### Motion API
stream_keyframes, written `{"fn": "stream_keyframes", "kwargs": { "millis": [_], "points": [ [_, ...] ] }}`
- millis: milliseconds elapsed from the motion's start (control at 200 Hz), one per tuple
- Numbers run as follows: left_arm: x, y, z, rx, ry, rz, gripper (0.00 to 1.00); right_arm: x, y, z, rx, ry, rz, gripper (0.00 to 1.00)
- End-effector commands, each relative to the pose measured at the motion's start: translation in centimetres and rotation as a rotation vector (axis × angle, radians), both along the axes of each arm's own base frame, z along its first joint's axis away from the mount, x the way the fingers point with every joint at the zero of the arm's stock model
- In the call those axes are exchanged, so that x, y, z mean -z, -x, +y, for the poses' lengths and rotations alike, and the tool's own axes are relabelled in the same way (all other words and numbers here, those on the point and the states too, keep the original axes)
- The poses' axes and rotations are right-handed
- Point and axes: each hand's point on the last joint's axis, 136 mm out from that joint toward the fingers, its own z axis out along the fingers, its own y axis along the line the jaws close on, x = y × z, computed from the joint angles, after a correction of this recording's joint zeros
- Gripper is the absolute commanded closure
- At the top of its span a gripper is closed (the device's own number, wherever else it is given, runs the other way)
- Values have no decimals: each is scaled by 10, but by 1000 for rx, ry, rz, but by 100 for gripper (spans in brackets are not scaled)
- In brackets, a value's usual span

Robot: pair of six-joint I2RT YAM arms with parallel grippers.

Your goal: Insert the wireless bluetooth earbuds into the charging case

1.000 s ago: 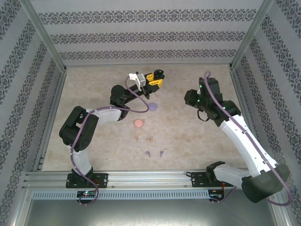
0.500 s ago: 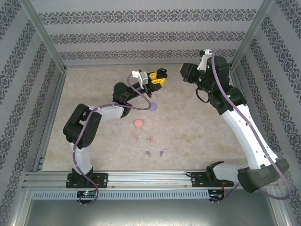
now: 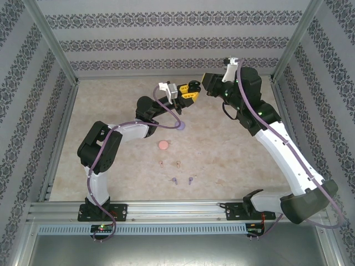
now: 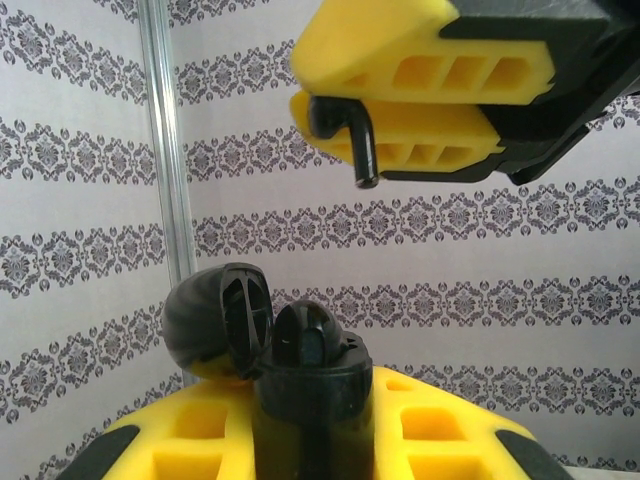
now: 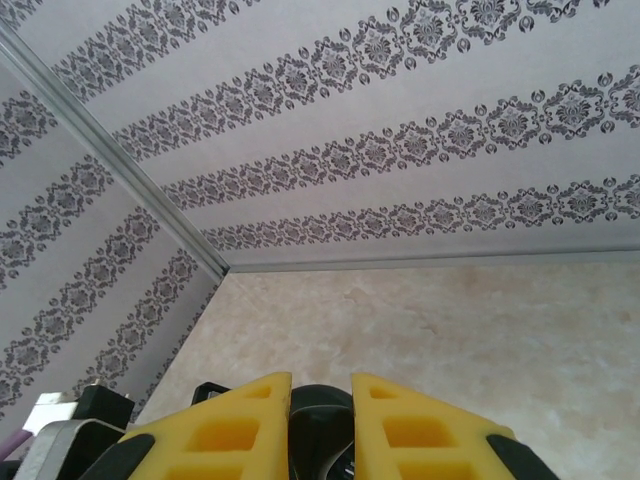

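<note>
Jaws: both pairs are closed on black parts. The left gripper (image 3: 190,88) clamps the black charging case (image 4: 310,400) by its body between yellow fingers (image 4: 440,430), with the lid (image 4: 215,320) swung open to the left. A rounded black form (image 4: 305,335) sits in the open top of the case; we cannot tell whether it is a seated earbud. The right gripper (image 4: 315,92) pinches a black earbud (image 4: 350,135) by its head. The stem hangs downward, above the open case and apart from it.

From overhead, we see the two grippers nose to nose above the far middle of the table (image 3: 233,160), the right one just to the right of the left. Both wrist views look toward the patterned wall (image 5: 400,120).

The remaining items lie on the table, each apart from the others. A light purple case (image 3: 179,126) lies just nearer than the left gripper. A pinkish-tan case (image 3: 164,145) lies nearer again and slightly left. Nearer still, the pinkish-tan earbuds (image 3: 161,164) lie side by side in a row, the second (image 3: 178,164) to the right of the first. The light purple earbuds (image 3: 173,180) form the nearest row, again with the second (image 3: 190,179) to the right. We cannot resolve which way these small pieces face.
</note>
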Motion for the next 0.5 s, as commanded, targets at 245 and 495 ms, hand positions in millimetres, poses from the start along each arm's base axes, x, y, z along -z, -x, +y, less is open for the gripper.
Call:
{"fn": "stream_keyframes", "kwargs": {
  "millis": [245,495],
  "points": [
    [-16,10,-6,35,39,-52,100,20,-12,18,-16,15,8,81],
    [-17,10,-5,27,40,-57,100,32,-12,18,-13,20,28,82]
  ]
}}
